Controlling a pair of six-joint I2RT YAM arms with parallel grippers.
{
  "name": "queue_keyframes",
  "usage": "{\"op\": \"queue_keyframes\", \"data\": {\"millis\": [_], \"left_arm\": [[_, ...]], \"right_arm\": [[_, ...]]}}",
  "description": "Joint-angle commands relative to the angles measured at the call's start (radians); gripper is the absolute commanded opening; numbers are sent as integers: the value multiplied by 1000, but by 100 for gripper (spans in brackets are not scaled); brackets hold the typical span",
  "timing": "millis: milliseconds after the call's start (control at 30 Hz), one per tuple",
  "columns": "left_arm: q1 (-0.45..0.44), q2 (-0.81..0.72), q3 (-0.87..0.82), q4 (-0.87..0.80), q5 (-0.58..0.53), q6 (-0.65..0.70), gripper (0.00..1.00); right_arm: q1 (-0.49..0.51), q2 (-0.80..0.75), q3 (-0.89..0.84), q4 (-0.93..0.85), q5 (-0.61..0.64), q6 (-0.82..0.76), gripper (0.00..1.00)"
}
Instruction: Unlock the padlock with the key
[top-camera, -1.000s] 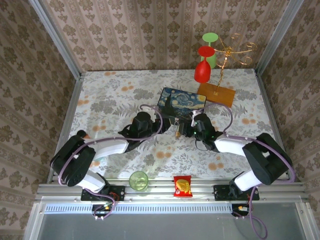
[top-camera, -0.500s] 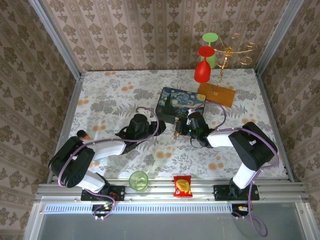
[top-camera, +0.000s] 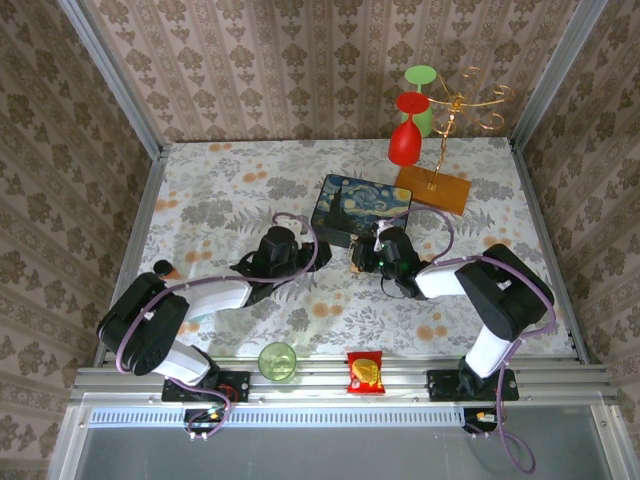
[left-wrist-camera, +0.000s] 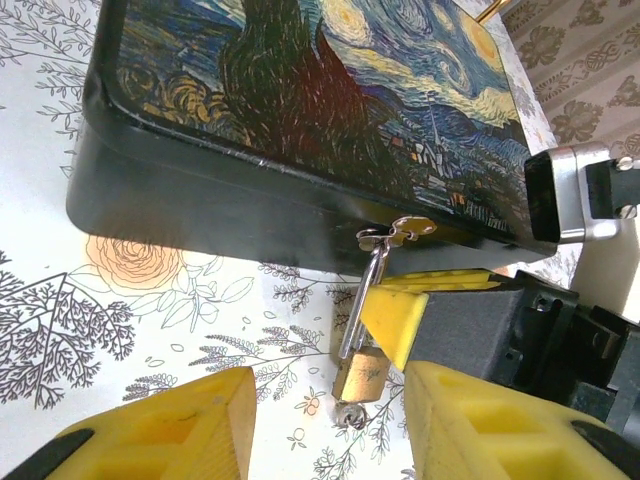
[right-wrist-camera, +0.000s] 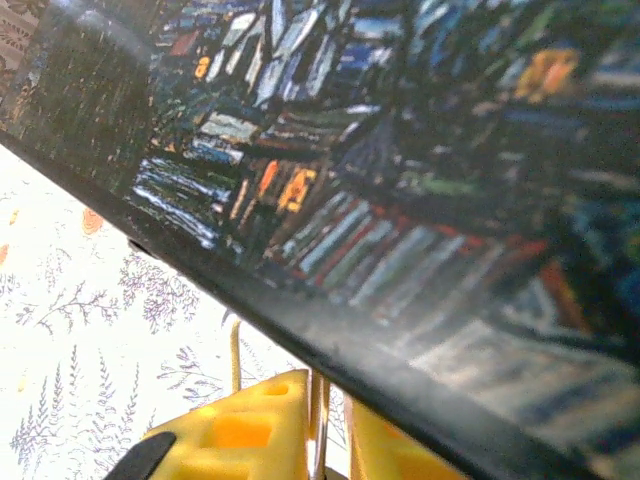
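Starry-night tin box (left-wrist-camera: 300, 100) sits on the floral desk (top-camera: 200, 180). Padlock (left-wrist-camera: 362, 378), small and brass, hangs at the box's front wall. Its thin silvery shackle (left-wrist-camera: 372, 275) is threaded through the box's hasp (left-wrist-camera: 398, 230), and the body lies down on the desk just in front of the box. There is a small silvery piece (left-wrist-camera: 350, 415) at the body's lower end; too small to tell whether it is a key.

Right hand (right-wrist-camera: 325, 440) is pressed up against the box's front edge. Its yellow fingers are closed to a narrow gap with the shackle running between them. From the left wrist, one right finger (left-wrist-camera: 395, 312) sits against the shackle just below the hasp.

Left hand (left-wrist-camera: 328, 400) is partly open and grips nothing. It faces the box front with the padlock body lying beyond its fingertips, touching neither.

Well apart from the box on its near side are a green cup (top-camera: 277, 361) and a red-yellow snack packet (top-camera: 366, 371). On its far side is a gold glass rack with a wooden base (top-camera: 432, 188), just beside the box's far corner. A red wine glass (top-camera: 405, 135) and a green one (top-camera: 420, 95) hang on it.
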Motion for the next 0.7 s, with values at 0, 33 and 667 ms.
{"op": "queue_keyframes", "data": {"millis": [0,33,667], "left_arm": [[14,-15,50,-36,5,48,44],[16,-16,59,-42,5,56,44],[-14,93,413,-411,-161,417,46]], "right_arm": [[-1,25,-12,33,-12,3,17],[-4,33,-12,42,-18,7,17],[-7,18,-110,157,33,87,4]]}}
